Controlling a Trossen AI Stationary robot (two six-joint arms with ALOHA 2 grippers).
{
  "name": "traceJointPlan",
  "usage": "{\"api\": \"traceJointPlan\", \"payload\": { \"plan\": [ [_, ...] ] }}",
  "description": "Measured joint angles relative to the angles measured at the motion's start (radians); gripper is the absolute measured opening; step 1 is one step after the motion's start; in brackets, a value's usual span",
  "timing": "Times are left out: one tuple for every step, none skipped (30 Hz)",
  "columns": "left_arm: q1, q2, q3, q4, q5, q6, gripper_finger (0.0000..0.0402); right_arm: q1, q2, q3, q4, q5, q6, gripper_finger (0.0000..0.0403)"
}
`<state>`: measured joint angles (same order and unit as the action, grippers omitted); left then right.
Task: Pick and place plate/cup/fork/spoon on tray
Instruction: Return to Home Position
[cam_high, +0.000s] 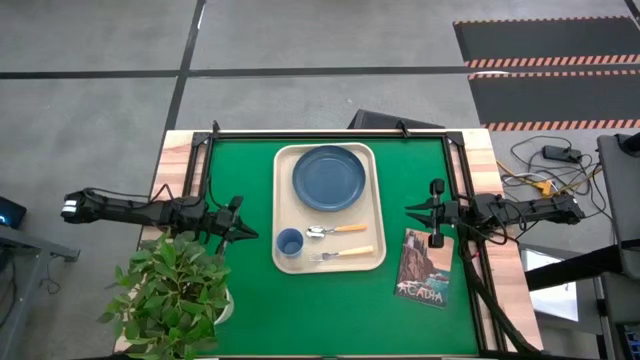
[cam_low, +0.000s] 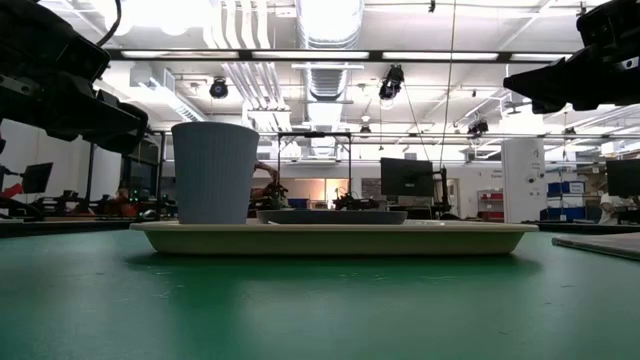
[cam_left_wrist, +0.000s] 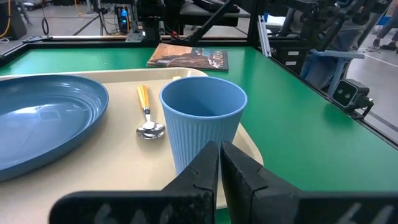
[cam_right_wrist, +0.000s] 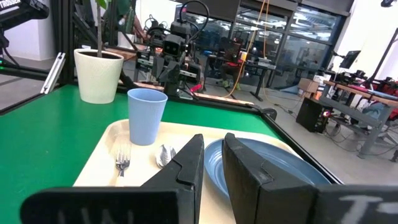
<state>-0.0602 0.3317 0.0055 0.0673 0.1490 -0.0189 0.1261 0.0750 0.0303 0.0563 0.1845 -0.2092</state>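
Left gripper (cam_high: 243, 234): fingers closed together, nothing between them, hovering over the green mat (cam_high: 240, 300) just off the tray's left edge, level with the cup. Right gripper (cam_high: 413, 209): fingers nearly together with a narrow gap, nothing held, hovering over the mat to the right of the tray, well apart from it. Tray (cam_high: 283, 160): cream, rectangular, lying lengthwise at the middle of the mat; it held all four items. Plate (cam_high: 329, 178): blue, round, flat in the tray's far half, empty. Cup (cam_high: 289, 242): blue, ribbed, upright in the near left corner of the tray, empty as far as the left wrist view showed. Spoon (cam_high: 335, 230): lay on the tray floor between plate and fork, bowl toward the cup, handle pointing right. Fork (cam_high: 343, 254): lay just nearer than the spoon and roughly parallel to it, tines toward the cup, handle pointing right. Neither utensil touched the plate. Book (cam_high: 425, 265): picture cover, flat on the mat right of the tray. Plant (cam_high: 175, 295): potted, in a white pot at the near left corner of the table.
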Motion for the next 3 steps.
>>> {"api": "traceJointPlan", "payload": {
  "plan": [
    [0.000,0.000,0.000,0.000,0.000,0.000,0.0000,0.000,0.000,0.000,0.000,0.000,0.000,0.0048],
    [0.000,0.000,0.000,0.000,0.000,0.000,0.0000,0.000,0.000,0.000,0.000,0.000,0.000,0.0048],
    [0.000,0.001,0.000,0.000,0.000,0.000,0.0000,0.000,0.000,0.000,0.000,0.000,0.000,0.0048]
  ]
}}
